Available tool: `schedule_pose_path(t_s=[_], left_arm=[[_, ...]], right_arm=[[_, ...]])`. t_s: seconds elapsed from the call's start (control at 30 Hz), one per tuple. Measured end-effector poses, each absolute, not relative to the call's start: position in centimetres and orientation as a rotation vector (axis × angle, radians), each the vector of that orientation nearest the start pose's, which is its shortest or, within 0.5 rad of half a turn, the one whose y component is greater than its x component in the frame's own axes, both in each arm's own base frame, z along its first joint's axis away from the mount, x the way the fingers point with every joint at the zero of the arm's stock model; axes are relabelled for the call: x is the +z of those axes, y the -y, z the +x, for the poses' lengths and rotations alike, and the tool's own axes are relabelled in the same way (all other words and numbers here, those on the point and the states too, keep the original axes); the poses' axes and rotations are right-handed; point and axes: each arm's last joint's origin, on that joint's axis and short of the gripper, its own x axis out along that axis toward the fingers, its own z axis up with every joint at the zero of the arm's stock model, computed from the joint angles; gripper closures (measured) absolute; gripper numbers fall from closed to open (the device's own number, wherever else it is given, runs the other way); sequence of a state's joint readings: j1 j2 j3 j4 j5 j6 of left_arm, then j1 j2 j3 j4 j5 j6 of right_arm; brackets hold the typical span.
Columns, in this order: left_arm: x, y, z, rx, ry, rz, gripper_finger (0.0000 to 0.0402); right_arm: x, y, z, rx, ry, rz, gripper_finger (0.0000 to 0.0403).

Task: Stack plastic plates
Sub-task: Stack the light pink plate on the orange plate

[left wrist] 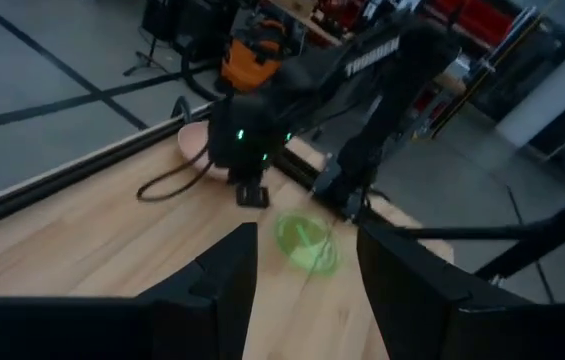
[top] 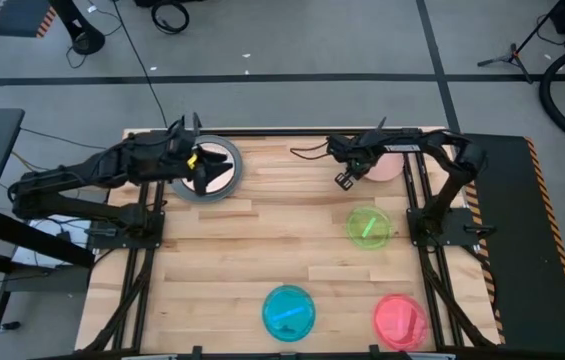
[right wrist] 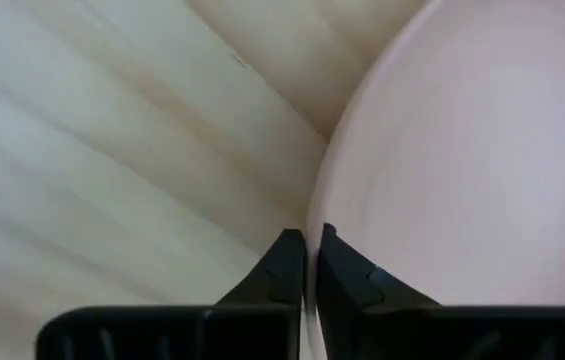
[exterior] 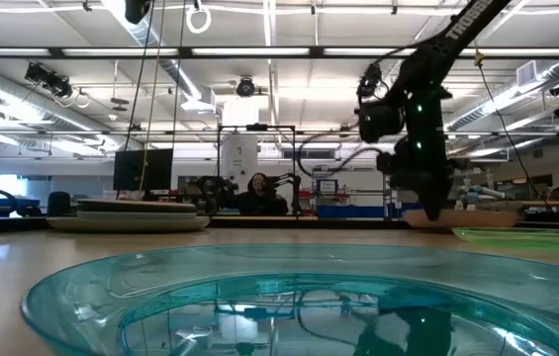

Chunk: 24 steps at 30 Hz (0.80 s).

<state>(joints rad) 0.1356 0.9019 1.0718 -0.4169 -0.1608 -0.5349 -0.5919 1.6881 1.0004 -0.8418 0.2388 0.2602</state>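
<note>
While the cyan plate [top: 289,311] is lying nearest the front edge of the wooden table [top: 262,240], its translucent rim is filling the foreground of the low view. Beside it, toward the right front corner, the red-pink plate [top: 400,319] is resting flat, well apart from the arms. Farther back on the right side, the green plate [top: 368,226] is sitting alone on the boards, near the right arm's base. Behind that, the right gripper [top: 346,179] is reaching down at the near-left edge of the salmon pink plate [top: 387,165], which is lying at the table's far right. In the right wrist view the two dark fingers [right wrist: 284,268] are standing pressed almost together, with the pale plate's rim [right wrist: 314,215] running into the thin slit between them; the jaws are pinching that rim. Across the table, at the far left, a stack of plates [top: 208,170] is resting with a grey plate as its base; the low view is showing several rims layered there. The left gripper [top: 196,170] is hovering over this stack, its fingers [left wrist: 230,270] standing apart with nothing between them. Beyond the table, a person [exterior: 257,193] is sitting at a desk in the room behind.
</note>
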Motion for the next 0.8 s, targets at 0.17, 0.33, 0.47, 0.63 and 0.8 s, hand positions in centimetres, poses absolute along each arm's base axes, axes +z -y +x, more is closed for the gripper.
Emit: schedule_pose_path(t_s=[0.17,0.33,0.47,0.63,0.8], left_arm=[[38.4,-3.3,16.3,0.413,-0.224,-0.477,0.0224],[38.3,-3.8,13.7,0.491,-0.259,-0.481,0.0224],[37.5,-3.9,11.4,0.56,-0.344,-0.494,0.022],[37.0,-3.4,8.6,0.556,-0.412,-0.54,0.0196],[37.3,-2.6,6.7,0.497,-0.363,-0.578,0.0169]], right_arm=[[19.6,15.7,25.6,-0.689,-1.328,0.354,0.0391],[23.1,14.7,30.6,-0.33,-1.136,0.063,0.0391],[24.8,12.0,35.1,0.02,-1.054,-0.419,0.0391],[24.8,10.9,41.2,0.108,-1.007,-0.628,0.0389],[24.0,11.2,47.0,0.129,-0.984,-0.689,0.039]])
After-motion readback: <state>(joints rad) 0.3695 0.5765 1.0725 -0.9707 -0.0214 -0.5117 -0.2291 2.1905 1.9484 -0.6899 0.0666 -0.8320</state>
